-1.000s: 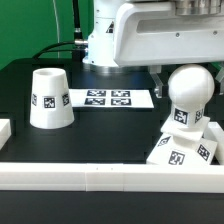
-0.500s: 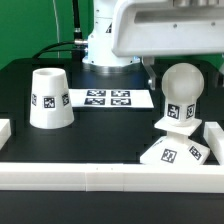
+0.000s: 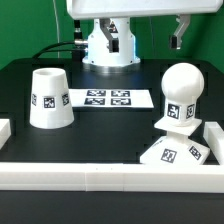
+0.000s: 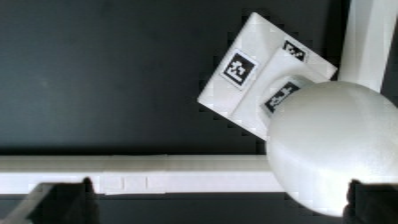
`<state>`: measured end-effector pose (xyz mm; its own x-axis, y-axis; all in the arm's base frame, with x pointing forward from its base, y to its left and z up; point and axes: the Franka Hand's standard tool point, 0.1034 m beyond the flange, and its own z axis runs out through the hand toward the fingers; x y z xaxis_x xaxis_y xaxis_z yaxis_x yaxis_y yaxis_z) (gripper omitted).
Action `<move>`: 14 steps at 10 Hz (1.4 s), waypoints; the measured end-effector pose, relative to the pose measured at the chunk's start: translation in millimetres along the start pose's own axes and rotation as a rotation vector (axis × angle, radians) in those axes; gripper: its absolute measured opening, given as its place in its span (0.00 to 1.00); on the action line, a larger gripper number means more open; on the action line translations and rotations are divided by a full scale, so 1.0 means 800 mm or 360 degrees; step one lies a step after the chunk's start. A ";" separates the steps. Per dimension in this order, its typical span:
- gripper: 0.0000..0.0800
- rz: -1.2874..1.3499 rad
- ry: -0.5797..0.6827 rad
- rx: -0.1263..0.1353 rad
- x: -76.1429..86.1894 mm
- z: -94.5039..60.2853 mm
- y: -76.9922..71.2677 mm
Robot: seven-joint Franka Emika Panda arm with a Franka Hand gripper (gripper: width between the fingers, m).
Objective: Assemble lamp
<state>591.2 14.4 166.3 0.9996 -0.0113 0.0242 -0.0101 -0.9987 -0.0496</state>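
Note:
The white round-headed bulb (image 3: 180, 92) stands upright on the flat square base (image 3: 172, 153) at the exterior view's right, close behind the front rail. The base looks slightly tilted. The tapered shade (image 3: 49, 98) stands mouth-up at the exterior view's left, apart from them. My gripper (image 4: 219, 205) is open and empty, high above the bulb; in the exterior view both dark fingers show at the top. In the wrist view the bulb's head (image 4: 334, 140) lies by my right fingertip but well below it, over the base (image 4: 249, 70).
The marker board (image 3: 108, 98) lies flat between shade and bulb. A long white rail (image 3: 100, 176) runs along the front, also seen in the wrist view (image 4: 125, 165). Shorter rail pieces sit at the exterior view's right (image 3: 213, 135) and left (image 3: 4, 130). The arm's base (image 3: 108, 45) stands behind.
My gripper has risen from around the bulb's head to high above it, leaving the bulb standing on the base. The bulb and base shifted slightly towards the exterior view's left.

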 end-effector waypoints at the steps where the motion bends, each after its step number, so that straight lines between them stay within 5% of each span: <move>1: 0.87 0.0000 -0.0002 0.0000 0.000 0.001 0.000; 4: 0.87 -0.0039 -0.0001 -0.0001 -0.017 0.012 0.014; 7: 0.87 -0.0026 -0.0035 0.0015 -0.096 0.036 0.099; 13: 0.87 -0.0022 -0.0037 0.0016 -0.094 0.037 0.094; 14: 0.87 0.0019 -0.0013 0.0009 -0.115 0.045 0.102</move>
<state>499.5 -64.6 124.1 0.9996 -0.0227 0.0154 -0.0219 -0.9982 -0.0554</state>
